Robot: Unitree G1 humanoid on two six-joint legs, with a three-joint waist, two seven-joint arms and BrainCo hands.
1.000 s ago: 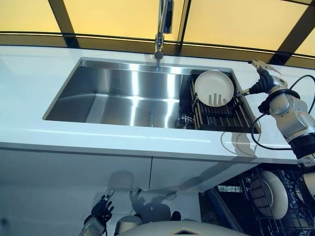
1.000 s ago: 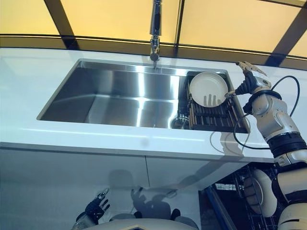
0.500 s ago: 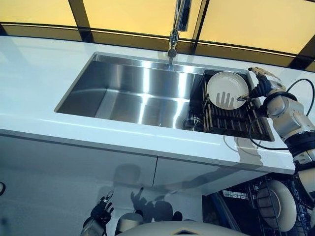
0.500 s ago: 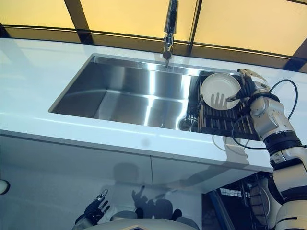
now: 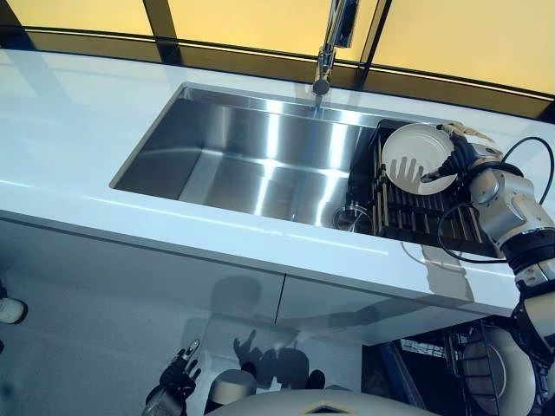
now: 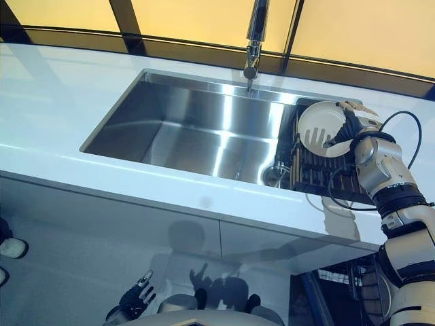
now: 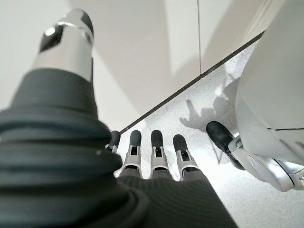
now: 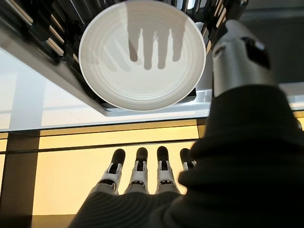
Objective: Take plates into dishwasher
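Observation:
A white plate point(image 5: 414, 158) lies in a dark drying rack point(image 5: 418, 221) at the right end of the steel sink point(image 5: 251, 165). It also shows in the right wrist view point(image 8: 142, 54). My right hand point(image 5: 462, 154) is open, right at the plate's right edge, with the thumb point(image 8: 237, 52) beside the rim and the fingers point(image 8: 137, 171) straight and apart from it. Finger shadows fall on the plate's face. My left hand point(image 5: 178, 381) hangs open and empty low by the floor; its fingers point(image 7: 156, 147) are straight.
A faucet point(image 5: 329, 52) rises behind the sink. The white countertop point(image 5: 78, 130) runs all round. A dishwasher rack point(image 5: 473, 368) with a white plate point(image 5: 513, 390) in it is pulled out at the lower right. A person's shoe point(image 6: 10, 248) shows at the left edge.
The camera has shifted, so the whole scene sits further right. My right hand has moved in from the counter to the plate's right edge. The plate stays in the rack.

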